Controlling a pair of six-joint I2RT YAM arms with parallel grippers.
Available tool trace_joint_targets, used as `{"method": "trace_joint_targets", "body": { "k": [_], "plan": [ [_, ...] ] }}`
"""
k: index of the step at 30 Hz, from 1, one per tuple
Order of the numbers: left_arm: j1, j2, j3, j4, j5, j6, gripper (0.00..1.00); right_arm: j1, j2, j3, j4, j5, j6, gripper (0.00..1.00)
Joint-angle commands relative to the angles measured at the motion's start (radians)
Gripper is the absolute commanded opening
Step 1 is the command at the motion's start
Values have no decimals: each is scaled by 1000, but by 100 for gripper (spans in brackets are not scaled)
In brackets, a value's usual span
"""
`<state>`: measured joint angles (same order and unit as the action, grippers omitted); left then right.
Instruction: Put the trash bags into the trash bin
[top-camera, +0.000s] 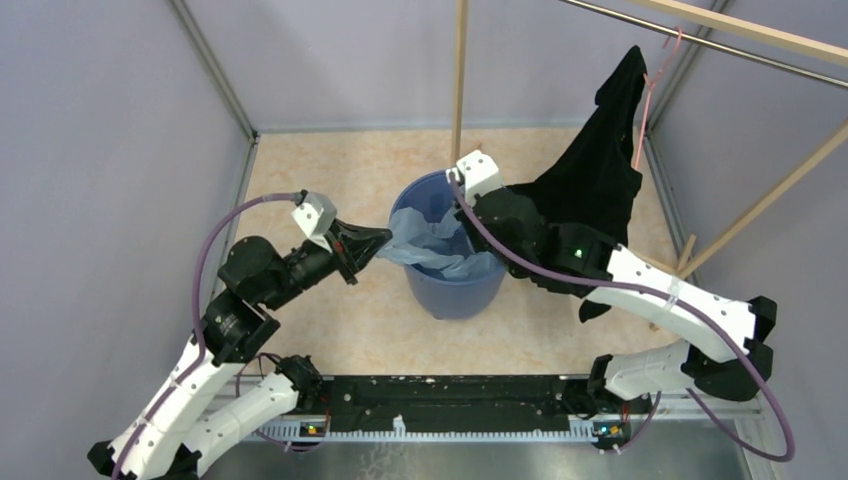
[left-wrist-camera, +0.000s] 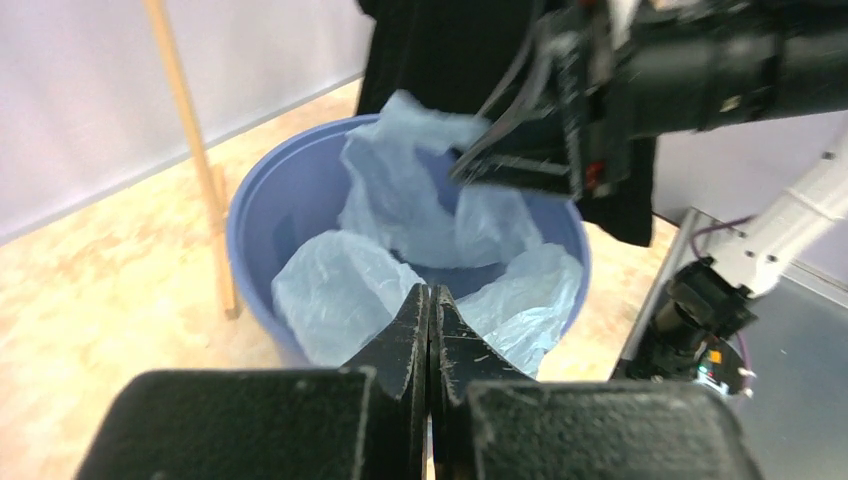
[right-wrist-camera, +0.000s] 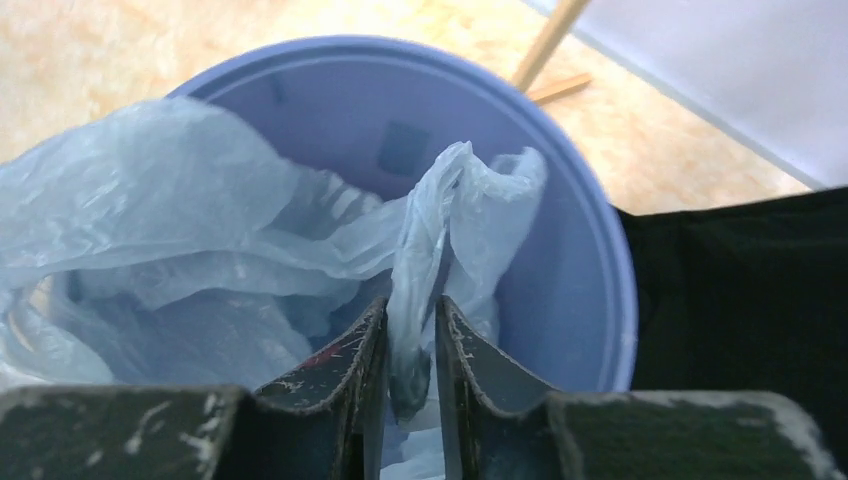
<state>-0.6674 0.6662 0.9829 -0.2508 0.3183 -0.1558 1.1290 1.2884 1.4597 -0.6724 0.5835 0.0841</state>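
Observation:
The round blue trash bin (top-camera: 478, 290) stands mid-floor. The light-blue trash bag (top-camera: 432, 250) lies crumpled inside it and drapes over its left rim. My left gripper (top-camera: 384, 241) is at that rim, its jaws pressed together (left-wrist-camera: 430, 292) on the bag's stretched edge (left-wrist-camera: 335, 290). My right gripper (top-camera: 458, 212) reaches over the bin's right rim. Its jaws (right-wrist-camera: 412, 312) are closing on a twisted fold of the bag (right-wrist-camera: 440, 220), held above the bin's inside (right-wrist-camera: 560, 260). The left wrist view shows the right gripper (left-wrist-camera: 478, 165) closing on that fold.
A black garment (top-camera: 600, 170) on a pink hanger (top-camera: 650, 90) hangs from a rail just right of the bin, behind my right arm. A wooden pole (top-camera: 460, 70) stands behind the bin. Grey walls enclose the floor on three sides.

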Motion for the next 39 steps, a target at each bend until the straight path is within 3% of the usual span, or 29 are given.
{"method": "trace_joint_targets", "body": {
  "k": [1,7,15,18,20,22,25,26,27,31,39],
  "plan": [
    [2,-52,-70,-24,-204,-47,0,-15,-114,-25,114,238,67,20],
    [3,-116,-142,-133,-382,-142,0,-83,-222,-85,136,295,60,0],
    [3,-180,-161,-280,-577,-312,0,-111,-351,-159,72,379,70,0],
    [3,-189,-159,-288,-558,-386,0,-112,-399,-201,36,409,121,0],
    [3,-197,-151,-288,-534,-433,3,-110,-429,-222,31,331,171,10],
    [3,-198,-125,-303,-531,-494,18,-111,-453,-239,38,242,244,26],
    [3,-182,-50,-380,-546,-658,75,-111,-478,-269,57,184,401,63],
    [3,-172,-24,-407,-545,-717,90,-112,-485,-286,57,182,462,77],
    [3,-162,-2,-427,-535,-778,98,-110,-486,-291,50,183,514,88],
    [3,-132,23,-425,-450,-947,99,-112,-451,-247,-40,212,646,98],
    [3,-81,-57,-261,-284,-1118,99,-110,-393,-226,38,72,589,98]
  ]
}}
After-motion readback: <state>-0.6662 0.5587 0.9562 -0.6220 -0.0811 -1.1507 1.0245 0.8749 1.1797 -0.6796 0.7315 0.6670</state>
